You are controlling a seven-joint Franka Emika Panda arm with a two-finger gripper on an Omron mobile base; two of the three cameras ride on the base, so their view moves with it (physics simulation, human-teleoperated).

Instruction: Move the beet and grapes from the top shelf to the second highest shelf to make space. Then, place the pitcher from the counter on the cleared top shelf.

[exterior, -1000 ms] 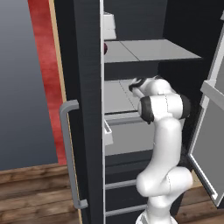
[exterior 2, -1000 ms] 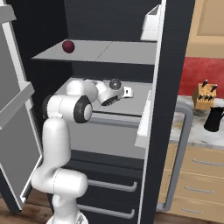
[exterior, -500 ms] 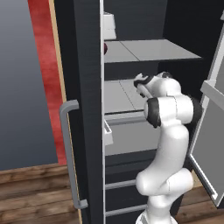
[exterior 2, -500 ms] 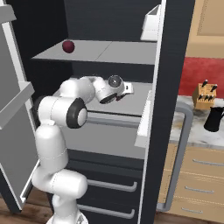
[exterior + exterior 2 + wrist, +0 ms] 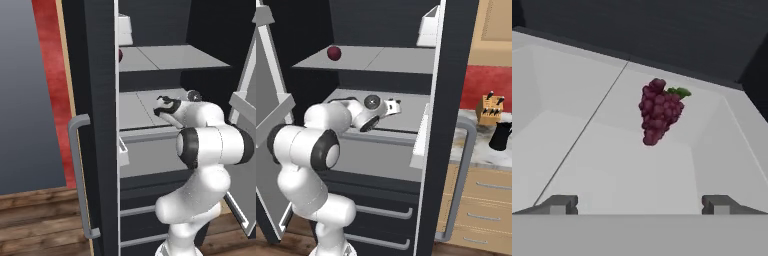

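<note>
While my end effector (image 5: 640,204) has just spread wide, empty | grapes (image 5: 658,111) released, lying toward the back of the second highest shelf (image 5: 406,107), clear of my fingertips (image 5: 558,204) | beet (image 5: 333,52) waits at the top shelf (image 5: 386,59) left edge | pitcher (image 5: 501,136) on tabletop (image 5: 471,150) | grapes done, beet next.

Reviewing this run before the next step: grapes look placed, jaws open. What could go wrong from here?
1. The gripper stands open just short of the grapes on the second highest shelf; pulling back carelessly could knock them.
2. The beet sits near the left edge of the top shelf; a nudge could roll it off.
3. The pitcher is on the counter beyond the fridge door, so a wide swing may hit the door.
</note>
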